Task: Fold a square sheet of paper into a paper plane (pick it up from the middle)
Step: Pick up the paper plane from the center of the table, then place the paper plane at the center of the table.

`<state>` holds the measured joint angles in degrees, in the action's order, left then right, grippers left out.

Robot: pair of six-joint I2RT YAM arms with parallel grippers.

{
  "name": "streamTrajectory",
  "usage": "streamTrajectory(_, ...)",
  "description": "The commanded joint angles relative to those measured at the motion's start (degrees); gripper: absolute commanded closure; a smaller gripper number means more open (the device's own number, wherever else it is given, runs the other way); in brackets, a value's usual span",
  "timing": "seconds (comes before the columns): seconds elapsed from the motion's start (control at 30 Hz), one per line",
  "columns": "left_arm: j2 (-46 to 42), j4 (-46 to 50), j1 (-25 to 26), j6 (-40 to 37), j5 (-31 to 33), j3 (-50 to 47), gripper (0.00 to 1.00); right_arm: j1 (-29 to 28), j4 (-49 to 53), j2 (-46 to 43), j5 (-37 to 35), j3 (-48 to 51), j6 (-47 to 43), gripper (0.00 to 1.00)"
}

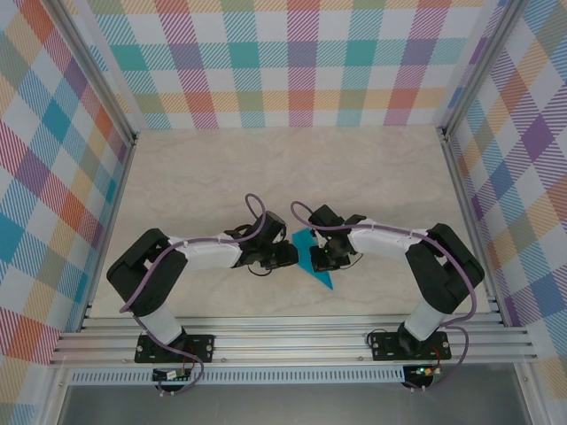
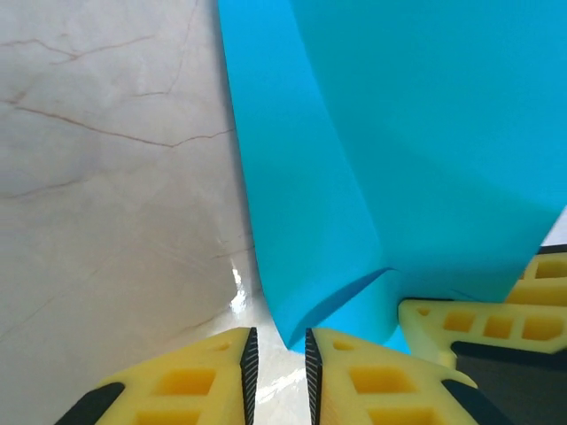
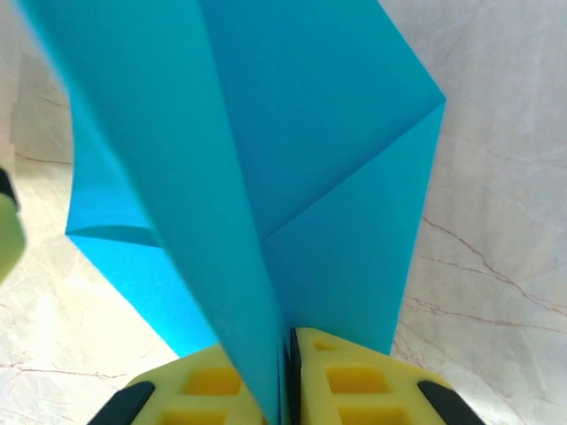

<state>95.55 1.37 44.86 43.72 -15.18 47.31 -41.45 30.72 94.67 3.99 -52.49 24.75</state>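
The right pincer (image 3: 285, 359) is clamped tight on the creased teal sheet (image 3: 310, 133), which stands up off the desk (image 1: 354, 177) midway along its near edge. The left pincer (image 2: 277, 363) is barely parted, with the sheet's corner at its mouth, not visibly gripped

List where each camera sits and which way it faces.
Top external: above and behind the bases, looking down at the table; left arm and right arm meet at the paper.
Left wrist: on the left arm, looking past the left gripper at the paper.
Right wrist: likewise, right gripper shut on the paper.
Shared: the paper.
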Motion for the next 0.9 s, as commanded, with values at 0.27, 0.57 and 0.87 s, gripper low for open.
streamTrajectory(0.27,-13.7,5.8,0.3,0.4,13.4,-4.8,0.72,-0.6,10.6,0.1,-13.1,-8.6,6.9,0.92)
streamTrajectory(0.57,-22.3,8.3,-0.6,1.8,19.2,-10.0,0.66,1.7,12.3,13.6,-9.8,-23.1,11.4,0.90)
streamTrajectory(0.87,-26.8,9.5,-1.4,2.4,20.1,-13.3,0.64,1.8,14.0,23.0,-9.9,-30.6,13.7,0.87)
